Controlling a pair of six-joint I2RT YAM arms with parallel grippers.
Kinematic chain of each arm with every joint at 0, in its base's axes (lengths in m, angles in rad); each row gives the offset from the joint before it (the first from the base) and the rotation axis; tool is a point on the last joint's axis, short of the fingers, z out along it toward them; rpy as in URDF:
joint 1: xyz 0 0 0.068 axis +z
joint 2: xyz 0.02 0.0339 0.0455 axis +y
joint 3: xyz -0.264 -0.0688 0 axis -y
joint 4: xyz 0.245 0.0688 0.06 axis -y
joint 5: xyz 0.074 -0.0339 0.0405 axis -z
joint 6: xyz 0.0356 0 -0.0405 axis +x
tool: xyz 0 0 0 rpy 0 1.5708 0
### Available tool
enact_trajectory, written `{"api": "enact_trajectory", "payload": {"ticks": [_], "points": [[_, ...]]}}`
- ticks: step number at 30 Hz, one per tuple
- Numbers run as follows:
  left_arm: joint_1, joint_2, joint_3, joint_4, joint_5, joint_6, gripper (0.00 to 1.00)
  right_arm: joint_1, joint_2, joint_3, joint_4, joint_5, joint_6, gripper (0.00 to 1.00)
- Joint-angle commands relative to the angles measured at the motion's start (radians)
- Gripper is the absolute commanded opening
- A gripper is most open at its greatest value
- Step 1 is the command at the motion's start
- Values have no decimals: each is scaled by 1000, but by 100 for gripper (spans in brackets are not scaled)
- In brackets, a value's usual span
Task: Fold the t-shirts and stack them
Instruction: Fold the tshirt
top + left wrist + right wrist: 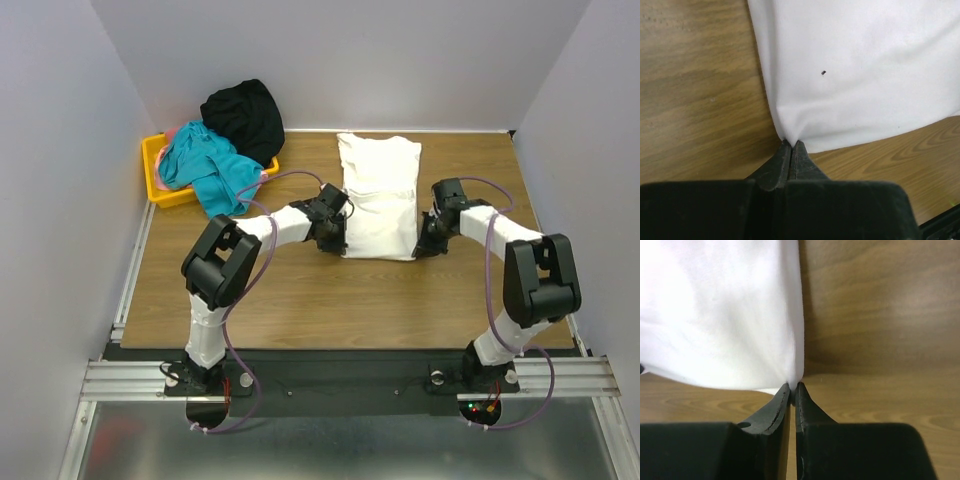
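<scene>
A white t-shirt (380, 195) lies folded into a long strip in the middle of the wooden table, running from back to front. My left gripper (336, 243) is shut on the shirt's near left corner (790, 136). My right gripper (425, 242) is shut on its near right corner (794, 380). In both wrist views the jaws pinch the cloth's tip between them. A teal t-shirt (210, 170), a black t-shirt (245, 115) and some pink cloth (176, 134) are piled at the back left.
A yellow bin (158, 185) at the back left holds the pile of unfolded shirts, which spills over its rim. Grey walls close in the table on three sides. Bare wood (300, 300) lies in front of the white shirt.
</scene>
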Motion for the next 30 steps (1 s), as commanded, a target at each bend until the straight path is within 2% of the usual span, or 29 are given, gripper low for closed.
{"api": "enact_trajectory", "payload": {"ticks": [1, 8, 15, 30], "points": [[-10, -129, -64, -40, 22, 40, 0, -2, -110, -18, -52, -25, -21, 0], [-53, -217, -136, -83, 98, 52, 0, -2, -208, -73, -149, -69, -35, 0], [-109, -333, -241, -83, 179, -35, 0, 0, -327, -105, -291, -149, -30, 0], [-218, -614, -285, -173, 271, -233, 0, 1, -530, 45, -669, -161, -34, 0]]}}
